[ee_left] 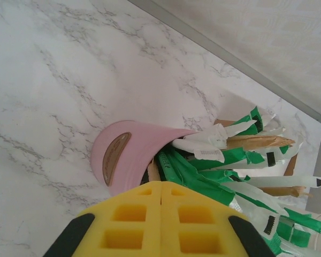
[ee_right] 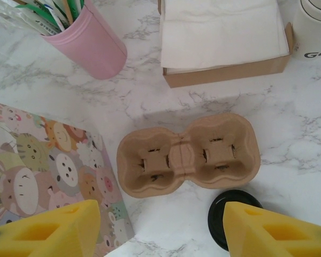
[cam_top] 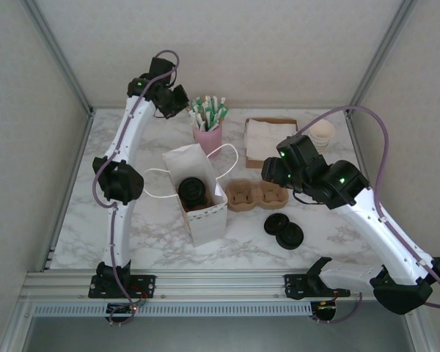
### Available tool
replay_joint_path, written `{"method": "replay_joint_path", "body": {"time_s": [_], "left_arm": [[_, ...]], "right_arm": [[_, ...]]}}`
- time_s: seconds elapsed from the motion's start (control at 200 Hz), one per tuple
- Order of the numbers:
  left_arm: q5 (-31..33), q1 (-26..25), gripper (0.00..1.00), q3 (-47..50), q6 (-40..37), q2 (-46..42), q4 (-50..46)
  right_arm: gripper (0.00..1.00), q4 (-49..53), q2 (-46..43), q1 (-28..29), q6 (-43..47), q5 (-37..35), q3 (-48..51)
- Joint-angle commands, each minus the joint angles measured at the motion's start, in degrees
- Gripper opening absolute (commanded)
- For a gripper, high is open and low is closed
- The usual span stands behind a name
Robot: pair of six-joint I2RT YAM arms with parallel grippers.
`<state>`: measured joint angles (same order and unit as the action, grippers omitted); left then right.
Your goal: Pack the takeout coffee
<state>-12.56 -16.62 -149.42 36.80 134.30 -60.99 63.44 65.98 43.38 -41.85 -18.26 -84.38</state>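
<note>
Hovering to the left of the pink cup, the left gripper has its jaws pressed flat together short of the bundle of wrapped sticks. They look light, thin and slick in their paper sleeves, so a hold near the top end and a pull along the bundle should suit. The right gripper stands half-wide above the pulp carrier, just ahead between its fingers. It seems light and stiff yet crushable, best taken across the narrow middle. The bag crowds its left, a black lid sits by its right finger, and the napkin box lies beyond.
</note>
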Motion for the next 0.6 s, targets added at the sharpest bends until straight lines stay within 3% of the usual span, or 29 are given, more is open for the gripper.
{"method": "replay_joint_path", "body": {"time_s": [0.0,0.596], "left_arm": [[1.28,0.43,0.00,-1.68,-1.82,-3.42,-2.51],[1.08,0.45,0.00,-1.66,-4.49,-13.12,-4.76]], "right_arm": [[0.63,1.33,-1.00,-0.35,-0.80,-1.94,0.60],[0.64,0.88,-1.39,-0.31,0.41,-1.68,3.39]]}}
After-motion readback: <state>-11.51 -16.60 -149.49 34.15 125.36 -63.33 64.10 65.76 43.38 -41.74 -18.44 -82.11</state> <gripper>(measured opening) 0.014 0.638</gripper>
